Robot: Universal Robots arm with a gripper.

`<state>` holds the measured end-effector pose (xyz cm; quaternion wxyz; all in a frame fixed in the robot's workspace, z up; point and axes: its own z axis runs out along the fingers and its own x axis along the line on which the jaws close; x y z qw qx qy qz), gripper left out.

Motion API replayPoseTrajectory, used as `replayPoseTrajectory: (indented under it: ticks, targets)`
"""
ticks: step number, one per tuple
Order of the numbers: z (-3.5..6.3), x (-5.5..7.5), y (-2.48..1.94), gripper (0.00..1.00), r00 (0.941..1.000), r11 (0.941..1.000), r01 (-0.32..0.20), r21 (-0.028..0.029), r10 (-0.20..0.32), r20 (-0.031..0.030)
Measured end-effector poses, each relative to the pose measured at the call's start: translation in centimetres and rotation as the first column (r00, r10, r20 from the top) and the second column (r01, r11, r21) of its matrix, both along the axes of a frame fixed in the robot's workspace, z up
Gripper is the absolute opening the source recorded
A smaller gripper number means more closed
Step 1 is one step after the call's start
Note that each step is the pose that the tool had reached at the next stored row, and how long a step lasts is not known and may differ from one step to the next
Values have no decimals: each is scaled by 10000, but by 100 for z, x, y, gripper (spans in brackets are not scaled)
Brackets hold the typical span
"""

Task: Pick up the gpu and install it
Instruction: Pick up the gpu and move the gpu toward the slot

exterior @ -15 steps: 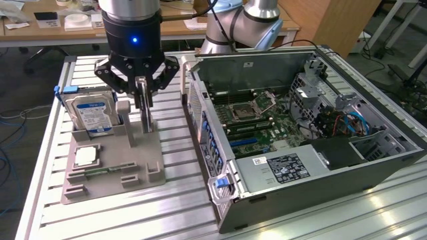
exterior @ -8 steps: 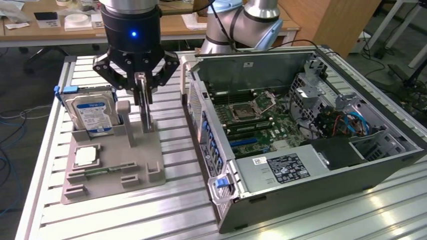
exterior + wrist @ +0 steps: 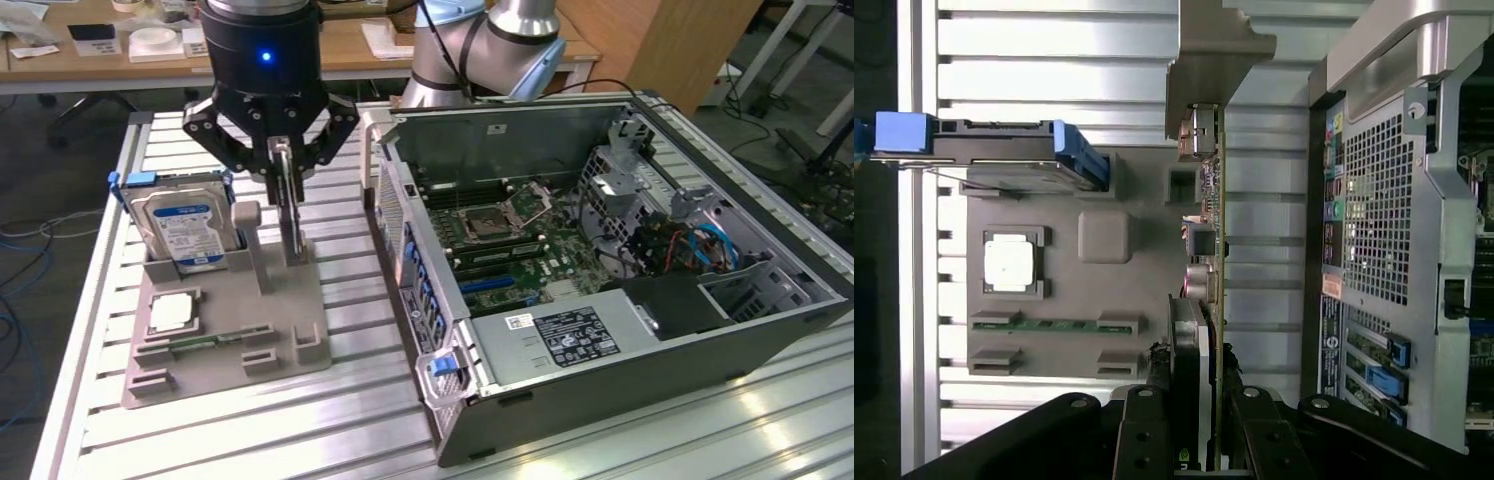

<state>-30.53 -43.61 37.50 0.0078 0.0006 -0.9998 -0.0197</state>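
Note:
The gpu (image 3: 288, 215) hangs on edge, a thin dark card, below my gripper (image 3: 279, 160), which is shut on its upper end. Its lower end is level with the upright posts of the grey holder (image 3: 227, 335); I cannot tell whether it still touches the holder. In the wrist view the gpu (image 3: 1207, 235) runs edge-on away from my gripper (image 3: 1197, 420), with green board, connectors and a metal bracket at its far end. The black fingers (image 3: 1144, 435) press on both faces of the card. The open computer case (image 3: 601, 250) lies at the exterior view's right, with its motherboard (image 3: 514, 245) exposed.
On the grey holder stand a silver hard drive (image 3: 187, 225) with a blue-white label, a square CPU chip (image 3: 174, 313) and a green memory stick (image 3: 200, 345). The case's perforated rear panel (image 3: 1379, 200) is close beside the card. A desk with clutter (image 3: 147, 45) stands behind the slatted table.

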Motion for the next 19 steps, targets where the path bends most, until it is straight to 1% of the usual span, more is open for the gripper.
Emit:
replayPoseTrajectory:
  ticks: [11,19]
  targets:
    - [126,0,0,28,10000,10000,0,0,0,0]
    - [239,0,0,28,10000,10000,0,0,0,1]
